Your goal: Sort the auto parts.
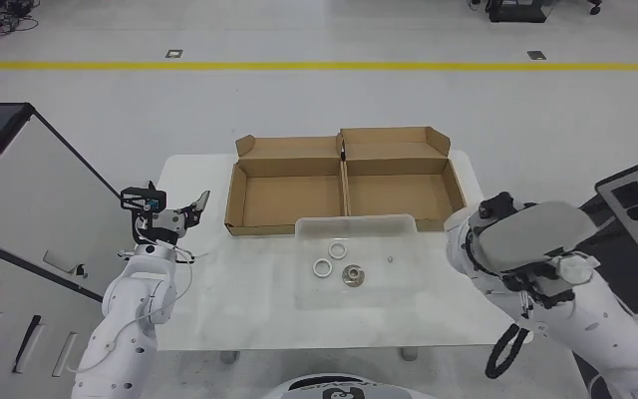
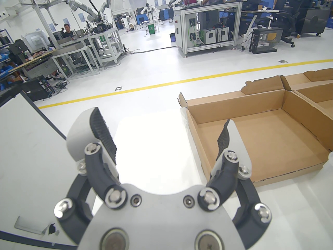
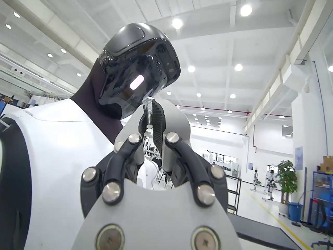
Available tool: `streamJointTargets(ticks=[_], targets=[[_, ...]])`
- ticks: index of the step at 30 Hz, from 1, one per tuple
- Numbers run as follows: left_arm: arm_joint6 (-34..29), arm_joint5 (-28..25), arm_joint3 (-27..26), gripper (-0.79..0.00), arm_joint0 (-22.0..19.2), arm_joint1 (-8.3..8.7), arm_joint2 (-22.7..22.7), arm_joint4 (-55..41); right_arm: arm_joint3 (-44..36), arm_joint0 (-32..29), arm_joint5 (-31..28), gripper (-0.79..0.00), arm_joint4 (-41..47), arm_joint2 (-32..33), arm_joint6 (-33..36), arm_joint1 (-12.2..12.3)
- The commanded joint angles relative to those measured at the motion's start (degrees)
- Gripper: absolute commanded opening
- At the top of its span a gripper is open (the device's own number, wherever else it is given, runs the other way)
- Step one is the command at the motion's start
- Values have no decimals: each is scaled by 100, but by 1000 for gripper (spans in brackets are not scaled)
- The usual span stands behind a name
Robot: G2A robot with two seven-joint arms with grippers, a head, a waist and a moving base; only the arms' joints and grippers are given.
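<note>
At the desk's left edge the left pincer [image 2: 162,117] hung with jaws wide apart, holding nothing, with bare desk beneath it. Along the far edge sat the left box [image 1: 289,199], and nearer, at mid-desk, the clear tray [image 1: 354,220] with two white rings [image 1: 338,248] and a flanged metal part [image 1: 352,275]. The right box [image 1: 399,195] adjoined the left. Near the right edge the right pincer [image 3: 151,110] clamped a bolt [image 3: 149,115], pointing upward. It should likely turn down, clear the box walls and flaps, and release low.

Silver-and-black left gripper [image 2: 161,117], jaws spread wide, above white table [image 2: 145,152]. Shallow open brown cardboard box [image 2: 260,141] just beside one finger.
</note>
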Motion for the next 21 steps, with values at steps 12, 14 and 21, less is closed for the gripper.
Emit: streamJointTargets(ticks=[12, 14, 21], targets=[[0, 0, 0, 0, 0, 0, 0, 0, 452, -89, 0, -785, -185, 49, 1346, 3], [0, 0, 0, 0, 0, 0, 0, 0, 433, -119, 0, -785, -34, 94, 1516, 12], [0, 0, 0, 0, 0, 0, 0, 0, 238, -278, 0, -785, 458, 292, 1528, -14]])
